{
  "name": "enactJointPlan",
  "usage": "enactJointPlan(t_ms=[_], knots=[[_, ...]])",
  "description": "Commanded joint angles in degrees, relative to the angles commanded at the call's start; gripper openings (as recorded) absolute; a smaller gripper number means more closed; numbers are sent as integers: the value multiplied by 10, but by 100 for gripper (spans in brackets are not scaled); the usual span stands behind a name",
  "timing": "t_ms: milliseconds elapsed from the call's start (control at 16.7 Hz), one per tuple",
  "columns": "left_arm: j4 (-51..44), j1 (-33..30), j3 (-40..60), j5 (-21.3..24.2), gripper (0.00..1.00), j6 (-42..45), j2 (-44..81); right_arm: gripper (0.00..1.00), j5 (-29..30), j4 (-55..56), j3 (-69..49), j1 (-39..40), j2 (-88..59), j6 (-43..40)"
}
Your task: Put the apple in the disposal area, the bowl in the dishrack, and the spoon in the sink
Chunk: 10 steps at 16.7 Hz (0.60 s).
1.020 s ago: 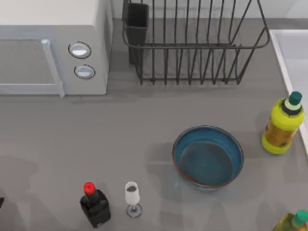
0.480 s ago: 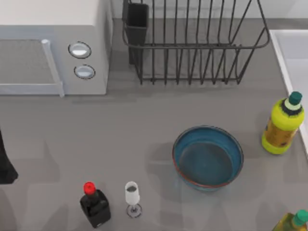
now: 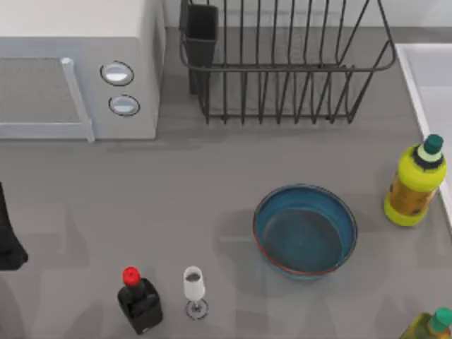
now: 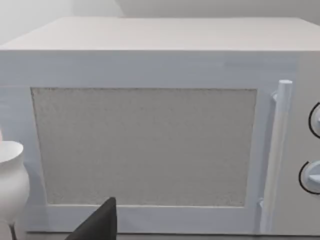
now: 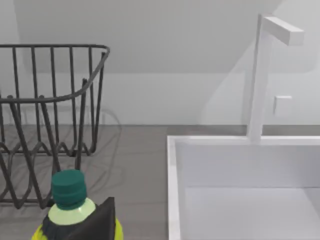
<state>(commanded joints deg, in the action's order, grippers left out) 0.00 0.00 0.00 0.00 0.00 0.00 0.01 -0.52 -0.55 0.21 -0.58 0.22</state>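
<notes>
- Bowl (image 3: 305, 232): wide, deep blue, reddish-brown rim, upright, right of centre on the table.
- Dishrack (image 3: 282, 63): dark wire bars, black cup at its left corner, far side.
- Sink (image 3: 429, 78): white basin, far right.

Plain matte black left arm (image 3: 8, 236), smooth, dark pointed fingers (image 4: 97, 225)

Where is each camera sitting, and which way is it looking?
Top view: above the table, looking down on the bowl, dishrack, microwave and sink; the left arm shows at the left edge.
Left wrist view: on the left arm, facing the microwave door; a dark piece of the arm shows.
Right wrist view: on the right arm, facing the sink, dishrack and yellow bottle.
Shared: top and right wrist views both show the dishrack, sink and yellow bottle.
</notes>
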Motion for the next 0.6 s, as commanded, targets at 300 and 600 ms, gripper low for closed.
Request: enactJointPlan(t_ms=[300,600], knots=[[0,0,0,0,100,0,0,100,1,-96,-112,39,-120,41],[0,0,0,0,100,0,0,100,1,-262,-319,107,-381,111]])
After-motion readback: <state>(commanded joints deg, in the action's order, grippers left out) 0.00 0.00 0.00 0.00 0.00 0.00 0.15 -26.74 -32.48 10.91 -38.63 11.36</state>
